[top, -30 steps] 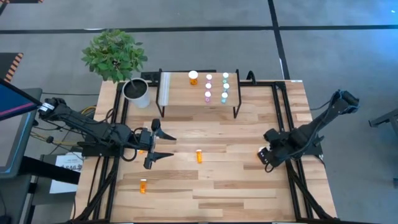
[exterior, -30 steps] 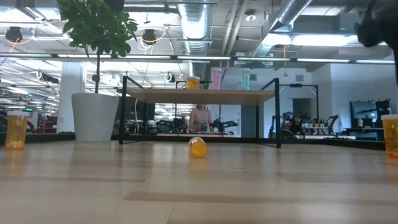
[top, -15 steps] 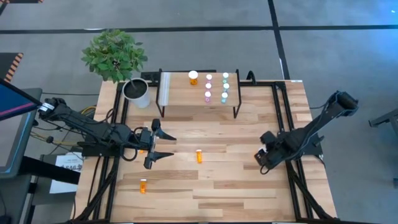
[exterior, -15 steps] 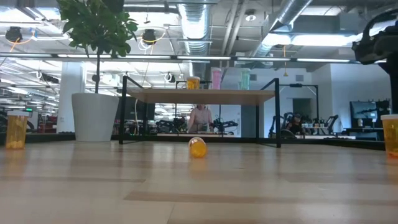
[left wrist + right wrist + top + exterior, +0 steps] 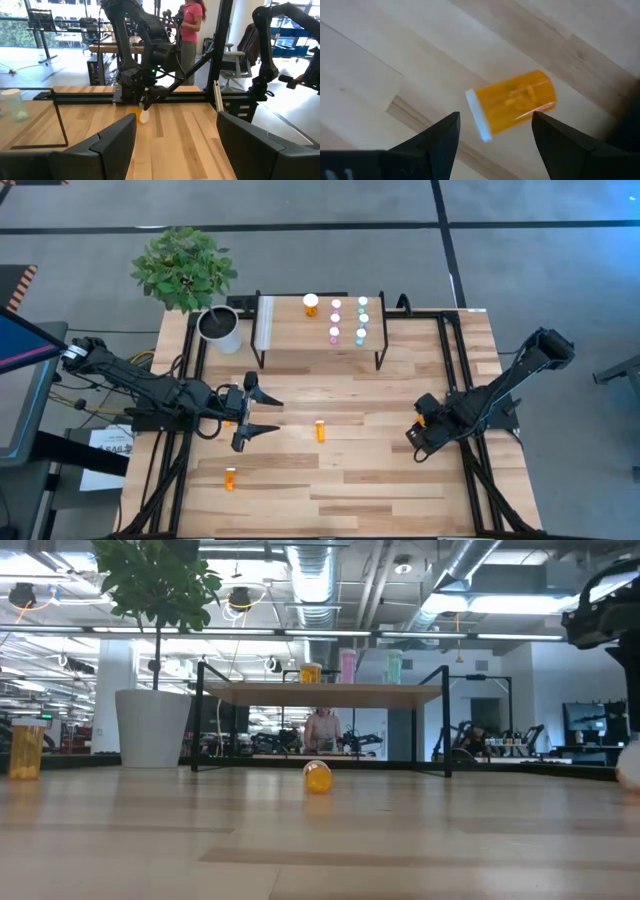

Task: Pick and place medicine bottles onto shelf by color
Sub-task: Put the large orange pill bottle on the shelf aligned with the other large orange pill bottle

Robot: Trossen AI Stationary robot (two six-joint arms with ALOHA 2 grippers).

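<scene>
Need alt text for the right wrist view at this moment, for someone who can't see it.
An orange medicine bottle with a white cap lies on its side on the light wooden table, seen close from above. The right gripper hangs over it with its two dark fingers spread open, not touching the bottle.

1. No writing, brand or number can be read anywhere.
2. A white paper (image 5: 108, 446) lies beside the table's (image 5: 400, 490) left edge; its print is too small to read.
</scene>
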